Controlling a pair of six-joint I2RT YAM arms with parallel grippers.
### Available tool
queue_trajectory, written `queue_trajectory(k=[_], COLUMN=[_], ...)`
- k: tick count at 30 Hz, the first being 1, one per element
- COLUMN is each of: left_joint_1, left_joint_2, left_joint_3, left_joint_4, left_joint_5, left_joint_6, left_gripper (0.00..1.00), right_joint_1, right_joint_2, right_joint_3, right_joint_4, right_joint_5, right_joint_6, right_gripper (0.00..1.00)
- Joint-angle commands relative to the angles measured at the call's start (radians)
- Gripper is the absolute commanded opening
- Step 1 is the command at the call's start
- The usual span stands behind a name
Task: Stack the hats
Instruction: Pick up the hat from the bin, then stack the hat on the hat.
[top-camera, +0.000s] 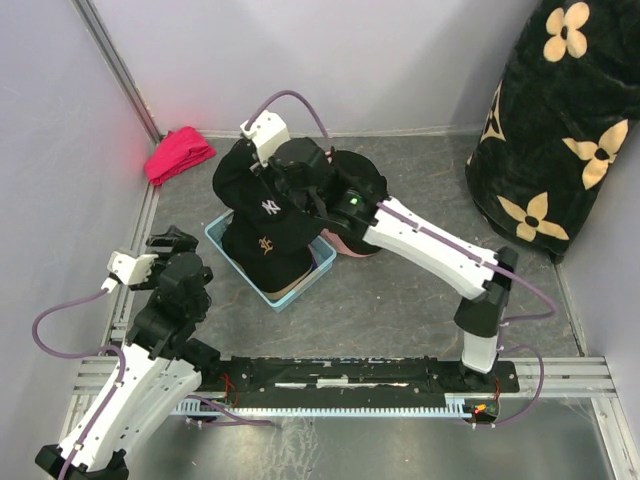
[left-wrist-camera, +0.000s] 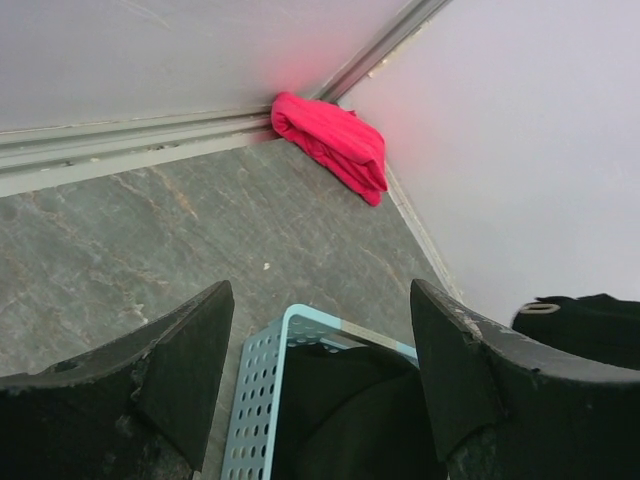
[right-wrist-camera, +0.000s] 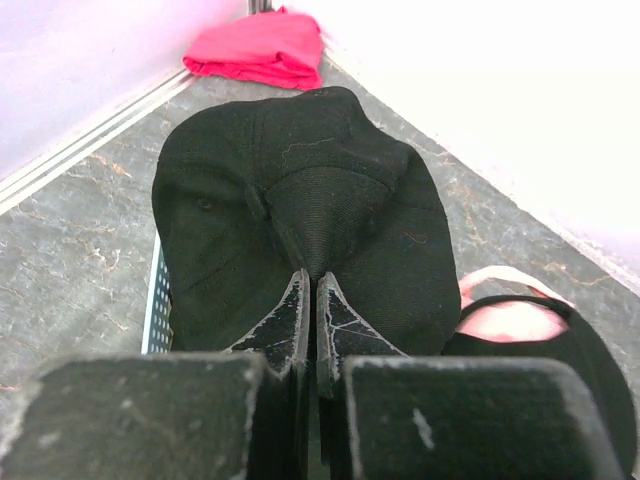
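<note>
Black fabric fills the middle of the scene: a black cap (top-camera: 268, 207) with white stitched letters on its front is held up in the air above a light blue basket (top-camera: 225, 240), near the far left corner of the bench (top-camera: 400, 290). Its crown is soft and rounded, with seams that run up to the top. The right gripper (top-camera: 268, 180) has its two scratched dark fingers (right-wrist-camera: 285, 325) pressed together on a raised fold of this crown, so it is pinching the cap. Under it lies a second black cap (top-camera: 263, 250) with a small stitched logo, inside the basket.

The basket is of thin plastic with rows of round holes in its walls and rounded corners. Just right of it, partly under the right arm, a pink piece (top-camera: 345, 245) shows; from the right wrist view it has a dark rim around it, and I cannot tell whether it is one cap or two.

The left gripper (top-camera: 172, 240) hangs beside the near left side of the basket, its wedge-shaped fingers (left-wrist-camera: 190, 370) spread wide and holding nothing.

A red-pink cloth (top-camera: 180, 153), folded and ribbed, lies in the far left corner against the walls. The bench surface is grey with a stone-like pattern. At the far right stands a black plush blanket (top-camera: 560, 130) with cream flower shapes.
</note>
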Motion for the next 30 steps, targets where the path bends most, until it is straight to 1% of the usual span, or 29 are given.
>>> queue_trajectory(k=[1,5,8,13,17,18,24,30], left_joint_1=[0.005,0.006,0.005,0.005,0.005,0.006,0.006,0.006], left_joint_2=[0.019,0.064,0.117,0.229,0.356,0.387,0.532,0.627], left_joint_3=[0.019,0.018,0.033,0.065,0.118,0.133,0.197,0.249], left_joint_4=[0.163,0.306,0.387,0.511,0.591,0.599,0.69,0.741], left_joint_5=[0.047,0.146,0.232,0.373,0.491,0.508,0.598,0.624], left_joint_6=[0.133,0.246,0.291,0.32,0.327,0.326,0.322,0.344], left_gripper=[0.77,0.77,0.77,0.76,0.76,0.76,0.75,0.75], right_joint_1=[-0.01,-0.054,-0.113,-0.232,-0.329,-0.357,-0.533,-0.603], right_joint_2=[-0.158,-0.257,-0.327,-0.396,-0.426,-0.43,-0.417,-0.426], right_joint_3=[-0.046,-0.117,-0.175,-0.242,-0.291,-0.303,-0.386,-0.429], right_joint_4=[0.101,0.113,0.118,0.099,0.095,0.097,0.156,0.201], right_joint_5=[0.028,-0.002,-0.046,-0.146,-0.255,-0.273,-0.523,-0.651], right_joint_6=[-0.018,0.009,0.048,0.112,0.173,0.189,0.339,0.421], right_gripper=[0.02,0.02,0.02,0.02,0.02,0.02,0.02,0.02])
